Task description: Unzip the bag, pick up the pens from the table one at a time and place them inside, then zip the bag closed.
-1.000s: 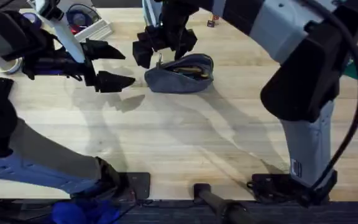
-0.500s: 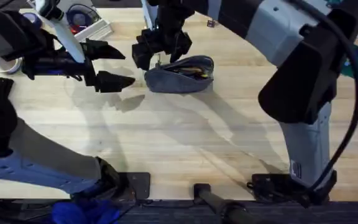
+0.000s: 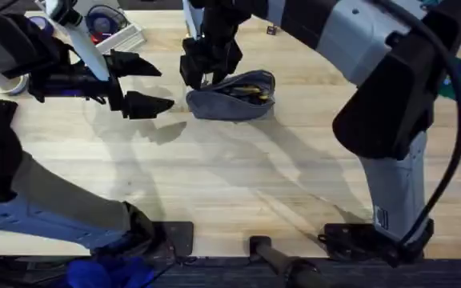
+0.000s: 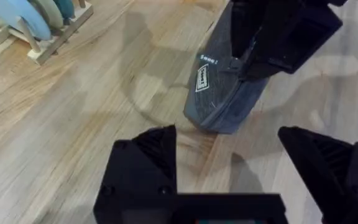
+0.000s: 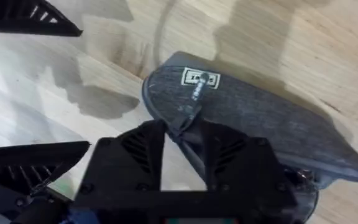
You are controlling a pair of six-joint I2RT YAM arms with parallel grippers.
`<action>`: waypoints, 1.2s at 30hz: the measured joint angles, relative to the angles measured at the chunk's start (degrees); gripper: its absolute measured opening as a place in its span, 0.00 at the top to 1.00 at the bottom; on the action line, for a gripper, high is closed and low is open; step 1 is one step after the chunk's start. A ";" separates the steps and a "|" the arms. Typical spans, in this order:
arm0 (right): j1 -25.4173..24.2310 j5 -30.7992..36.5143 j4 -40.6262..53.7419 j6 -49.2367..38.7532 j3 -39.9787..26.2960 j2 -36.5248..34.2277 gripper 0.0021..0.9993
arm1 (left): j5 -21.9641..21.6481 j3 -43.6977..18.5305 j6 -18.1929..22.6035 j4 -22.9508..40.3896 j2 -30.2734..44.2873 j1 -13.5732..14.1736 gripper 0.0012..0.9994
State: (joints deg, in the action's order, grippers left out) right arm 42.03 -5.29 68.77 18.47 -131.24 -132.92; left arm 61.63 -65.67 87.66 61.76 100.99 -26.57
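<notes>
The black left gripper [image 3: 138, 80] hangs over the light wooden tabletop [image 3: 238, 176] just to the left of the bag, and its two fingers are spread wide apart with nothing between them. From the left wrist camera, those fingers [image 4: 148, 162] frame the near end of the bag, but they are not touching it. The blue-grey fabric pencil bag [image 3: 232, 94] lies flat on the tabletop, near its far edge, under the right gripper. It is long and oval, and a small white label [image 5: 201, 78] sits close to its left end. The bag's top is partly open, and something thin and yellowish shows inside it, though it is too small to tell what it is. The black right gripper [image 3: 204, 70] reaches down from above onto the left end of the bag. Its fingers [image 5: 138, 149] are still closing, with a gap between them, near the small dark zipper pull [image 5: 188, 112] at that end. Beyond the left gripper, a wooden rack with blue plates [image 4: 33, 25] stands on the tabletop.
</notes>
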 joint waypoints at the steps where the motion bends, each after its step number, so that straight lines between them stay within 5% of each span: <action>1: 0.07 -0.05 -0.02 -0.01 0.00 0.00 0.66 | 0.00 0.00 0.00 0.02 0.00 0.00 0.01; 6: 0.34 -0.10 -0.07 0.01 0.00 0.00 0.84 | 0.00 0.00 0.00 0.00 0.00 0.00 0.01; 13: 0.34 -0.09 -0.01 0.01 -0.02 0.00 0.96 | 0.00 0.00 0.01 0.00 0.00 0.00 0.01; 36: 0.31 -0.03 -1.07 -0.03 -0.02 0.00 0.97 | 0.00 0.00 0.00 0.00 0.00 0.00 0.01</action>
State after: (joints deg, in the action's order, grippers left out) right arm 42.35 -5.32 67.70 18.44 -131.26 -132.92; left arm 61.63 -65.67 87.66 61.76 100.99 -26.57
